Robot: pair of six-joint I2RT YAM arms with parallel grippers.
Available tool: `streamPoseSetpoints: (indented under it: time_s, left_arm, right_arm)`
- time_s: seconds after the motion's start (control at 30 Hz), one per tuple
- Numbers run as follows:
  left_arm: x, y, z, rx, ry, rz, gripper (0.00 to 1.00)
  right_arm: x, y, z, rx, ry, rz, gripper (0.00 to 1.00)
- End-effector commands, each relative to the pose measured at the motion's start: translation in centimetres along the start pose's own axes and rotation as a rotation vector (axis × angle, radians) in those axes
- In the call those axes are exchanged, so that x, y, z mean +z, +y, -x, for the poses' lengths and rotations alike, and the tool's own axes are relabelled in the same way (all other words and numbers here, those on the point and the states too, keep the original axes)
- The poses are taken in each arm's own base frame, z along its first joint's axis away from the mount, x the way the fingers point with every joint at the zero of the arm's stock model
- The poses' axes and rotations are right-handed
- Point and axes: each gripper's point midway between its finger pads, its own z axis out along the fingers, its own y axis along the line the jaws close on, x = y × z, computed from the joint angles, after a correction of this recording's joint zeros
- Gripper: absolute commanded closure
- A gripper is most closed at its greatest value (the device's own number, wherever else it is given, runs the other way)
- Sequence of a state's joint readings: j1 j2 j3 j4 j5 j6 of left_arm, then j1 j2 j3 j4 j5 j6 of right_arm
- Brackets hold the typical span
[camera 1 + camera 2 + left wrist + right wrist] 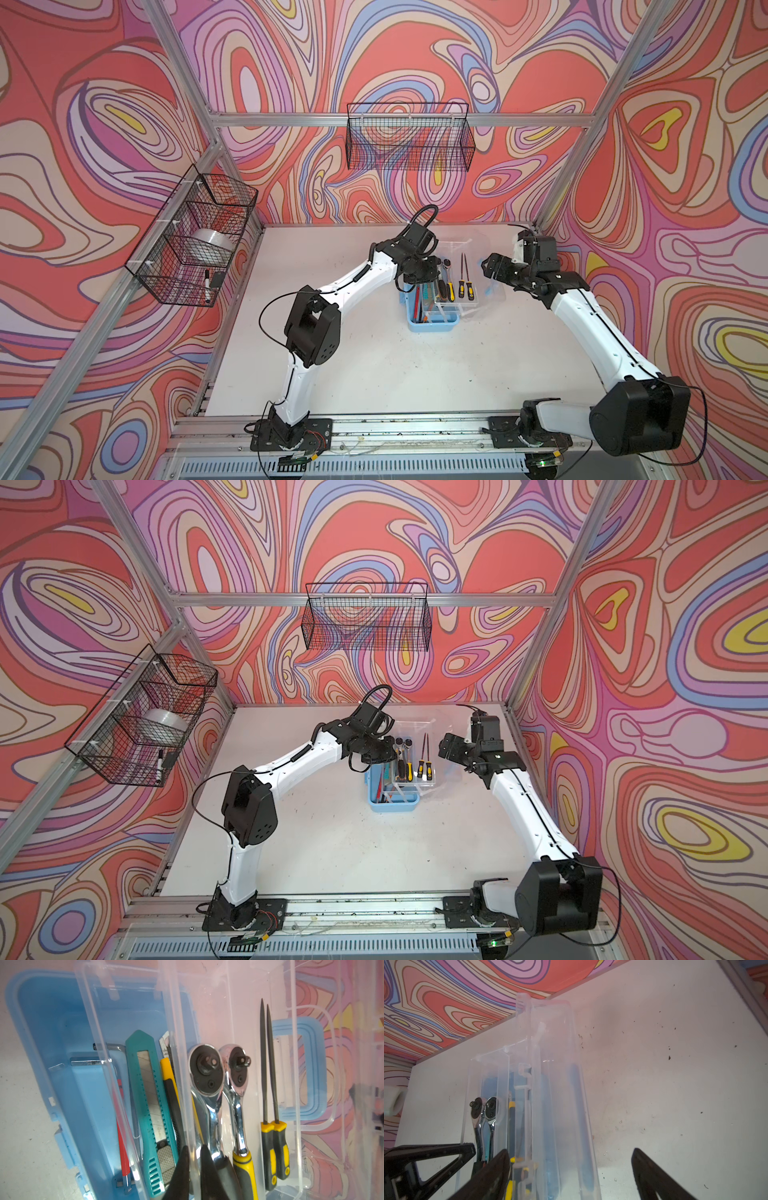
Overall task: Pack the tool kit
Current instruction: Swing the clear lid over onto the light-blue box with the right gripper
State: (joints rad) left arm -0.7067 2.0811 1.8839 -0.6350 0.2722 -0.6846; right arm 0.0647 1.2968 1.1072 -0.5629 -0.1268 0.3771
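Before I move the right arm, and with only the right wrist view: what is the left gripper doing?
Observer: The left gripper is shut on a wall of the tray, right beside the ratchets' handles.
Operator: Anything in the tray besides ratchets?
Observer: Two files with yellow-and-black handles lie side by side next to them.
Operator: What's on the other side of that wall?
Observer: A teal cutter lies there, over the open blue case.
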Motion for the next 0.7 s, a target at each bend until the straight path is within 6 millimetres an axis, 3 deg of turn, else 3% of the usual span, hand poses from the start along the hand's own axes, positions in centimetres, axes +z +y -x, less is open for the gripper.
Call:
streamPoseSetpoints:
  time_s: [0.0, 0.43, 0.57, 0.67]
  left_arm:
    - [1.5, 3.2, -2.1, -0.006, 0.069, 0.096, 0.89]
    - [1.1, 3.9, -2.4, -0.010, 0.064, 0.112, 0.88]
    - [0.4, 4.3, -2.3, -0.010, 0.058, 0.125, 0.83]
    - [-0.7, 4.7, -2.3, -0.004, 0.052, 0.144, 0.73]
  right_arm:
    - [0.5, 1.3, -0.1, 0.032, 0.004, 0.085, 0.08]
    - [0.7, 5.4, -1.2, 0.066, 0.054, 0.243, 0.20]
    - [1.0, 7.0, -1.5, 0.056, 0.064, 0.272, 0.21]
    - [1.4, 8.3, -1.8, 0.039, 0.073, 0.291, 0.21]
